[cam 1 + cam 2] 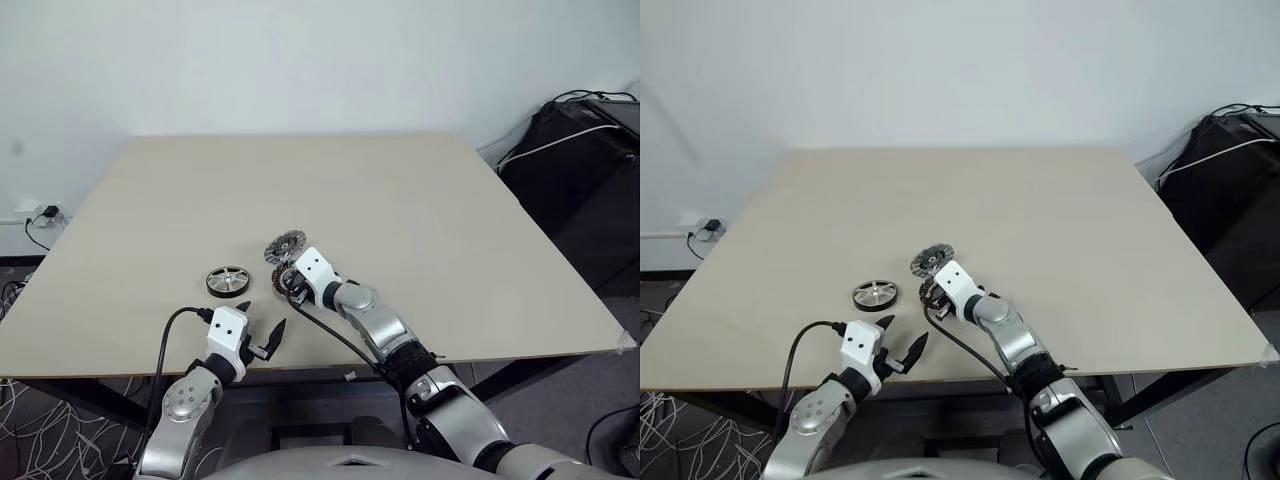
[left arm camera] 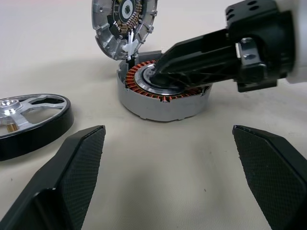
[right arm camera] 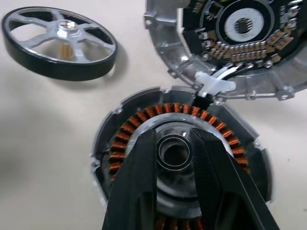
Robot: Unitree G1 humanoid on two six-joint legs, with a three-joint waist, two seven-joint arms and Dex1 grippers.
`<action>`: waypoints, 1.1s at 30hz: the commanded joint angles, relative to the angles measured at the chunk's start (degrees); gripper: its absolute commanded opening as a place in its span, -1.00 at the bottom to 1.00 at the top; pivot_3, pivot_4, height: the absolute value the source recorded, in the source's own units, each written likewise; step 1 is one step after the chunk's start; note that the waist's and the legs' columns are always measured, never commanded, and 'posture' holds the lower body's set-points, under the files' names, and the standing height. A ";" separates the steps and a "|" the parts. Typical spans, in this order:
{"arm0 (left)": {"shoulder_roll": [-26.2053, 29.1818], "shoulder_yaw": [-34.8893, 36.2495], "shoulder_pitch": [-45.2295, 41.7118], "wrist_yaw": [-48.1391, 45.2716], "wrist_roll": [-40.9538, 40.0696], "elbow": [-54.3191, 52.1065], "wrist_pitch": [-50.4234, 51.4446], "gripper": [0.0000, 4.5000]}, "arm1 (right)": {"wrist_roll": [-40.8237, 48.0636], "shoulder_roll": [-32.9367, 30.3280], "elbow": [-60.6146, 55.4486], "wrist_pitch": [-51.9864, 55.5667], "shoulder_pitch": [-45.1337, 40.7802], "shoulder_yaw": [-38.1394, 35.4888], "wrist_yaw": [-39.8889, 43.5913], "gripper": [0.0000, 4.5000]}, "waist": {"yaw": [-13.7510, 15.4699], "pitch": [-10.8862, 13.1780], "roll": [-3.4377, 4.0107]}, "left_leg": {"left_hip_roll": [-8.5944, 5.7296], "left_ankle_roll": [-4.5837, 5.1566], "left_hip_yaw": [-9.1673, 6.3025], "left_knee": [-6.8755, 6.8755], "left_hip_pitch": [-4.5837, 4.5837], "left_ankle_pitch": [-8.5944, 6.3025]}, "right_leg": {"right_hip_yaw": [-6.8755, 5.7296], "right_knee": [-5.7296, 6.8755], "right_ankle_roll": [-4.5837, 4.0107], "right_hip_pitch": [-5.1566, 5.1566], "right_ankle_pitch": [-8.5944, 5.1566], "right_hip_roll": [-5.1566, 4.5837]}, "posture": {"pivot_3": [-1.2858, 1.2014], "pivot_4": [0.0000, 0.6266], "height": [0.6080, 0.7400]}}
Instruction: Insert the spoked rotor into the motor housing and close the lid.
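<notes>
The spoked rotor (image 1: 228, 281) lies flat on the table, silver spokes in a dark rim, left of the motor housing (image 2: 158, 108). The housing's copper windings (image 3: 124, 139) face up. Its lid (image 3: 240, 43) stands tilted open at the far edge, ribbed inside showing. My right gripper (image 3: 174, 136) reaches down into the housing's centre, shut on a small metal ring (image 3: 162, 155). My left gripper (image 1: 262, 317) hovers open near the table's front edge, just short of the rotor and housing, with nothing between its fingers.
The beige table (image 1: 400, 220) stretches wide behind and to the right of the parts. Black equipment with cables (image 1: 590, 150) stands off the table's right side. A wall socket with a plug (image 1: 45, 213) sits at the far left.
</notes>
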 commanded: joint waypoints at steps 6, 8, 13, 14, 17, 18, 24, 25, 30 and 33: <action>-0.32 0.11 -0.18 0.53 -0.39 -2.39 -0.19 1.00 | -0.18 0.29 1.57 -2.01 -1.92 -1.81 0.46 -0.54 | -0.55 0.00 0.01 | 0.00 -0.01 -0.01 0.00 0.02 0.00 | 0.00 0.02 0.00 0.02 0.00 0.00 | 0.03 -1.00 1.00; -0.32 0.03 -0.17 0.51 -0.44 -2.28 -0.21 1.00 | 0.15 0.35 0.97 -1.85 -1.49 -2.00 1.05 -0.24 | -0.65 0.00 0.01 | 0.00 -0.01 -0.01 0.00 0.03 0.00 | 0.00 0.03 0.00 0.02 0.00 0.00 | 0.03 -1.00 1.00; -0.39 -0.23 -0.33 0.36 -0.44 -1.87 -0.20 1.00 | 1.38 0.51 -5.56 -0.84 1.14 -0.73 5.06 0.05 | -0.84 0.01 0.03 | 0.02 0.00 -0.03 -0.01 0.03 0.01 | 0.00 0.04 0.00 0.00 0.00 0.02 | 0.03 -1.00 1.00; -0.41 -0.26 -0.38 0.33 -0.46 -1.82 -0.18 1.00 | 1.62 0.54 -7.65 -0.45 1.83 -0.54 5.70 0.05 | -0.83 0.01 0.04 | 0.02 0.00 -0.03 -0.02 0.02 0.01 | 0.00 0.04 0.00 -0.01 0.00 0.02 | 0.03 -1.00 1.00; -0.43 -0.34 -0.44 0.25 -0.49 -1.75 -0.17 1.00 | 2.05 0.62 -12.89 1.06 3.53 -0.92 6.13 -0.03 | -0.78 0.01 0.04 | 0.04 0.00 -0.03 -0.03 0.01 0.01 | 0.00 0.04 -0.01 -0.02 -0.01 0.02 | 0.03 -1.00 1.00; -0.43 -0.35 -0.46 0.22 -0.48 -1.69 -0.17 1.00 | 1.91 0.48 -14.22 1.86 3.92 -1.15 5.80 -0.13 | -0.76 0.01 0.03 | 0.05 0.00 -0.04 -0.03 0.02 0.00 | 0.00 0.04 -0.01 -0.02 -0.01 0.02 | 0.03 -1.00 1.00; -0.47 -0.40 -0.43 0.15 -0.52 -1.56 -0.10 1.00 | -2.93 -1.41 -18.94 5.40 4.90 0.35 1.57 -0.91 | -0.57 0.01 0.02 | 0.05 -0.16 -0.04 -0.01 0.02 -0.07 | 0.00 0.05 -0.01 -0.02 -0.01 0.00 | 0.03 -1.00 1.00; -0.51 -0.45 -0.50 0.15 -0.49 -1.42 -0.12 1.00 | -4.67 -1.83 -18.66 5.86 4.57 1.14 0.30 -0.99 | -0.58 0.01 0.02 | 0.04 -0.15 -0.03 -0.01 0.02 -0.07 | 0.00 0.05 -0.01 -0.02 -0.01 0.00 | 0.03 -1.00 1.00; -0.65 -0.53 -0.63 0.14 -0.45 -1.21 -0.07 1.00 | -9.09 -2.18 -16.28 8.23 2.71 2.91 -3.17 -0.99 | -0.64 0.01 0.03 | 0.01 -0.14 -0.02 -0.03 0.01 -0.05 | 0.00 0.05 -0.02 -0.06 -0.02 0.02 | 0.03 -1.00 1.00; -0.76 -0.52 -0.52 0.22 -0.37 -1.32 0.01 1.00 | -10.20 -2.13 -14.78 9.07 1.62 3.46 -3.66 -0.99 | -0.63 0.01 0.02 | 0.01 -0.11 -0.02 -0.03 0.01 -0.03 | 0.01 0.05 -0.02 -0.05 -0.02 0.02 | 0.03 -1.00 1.00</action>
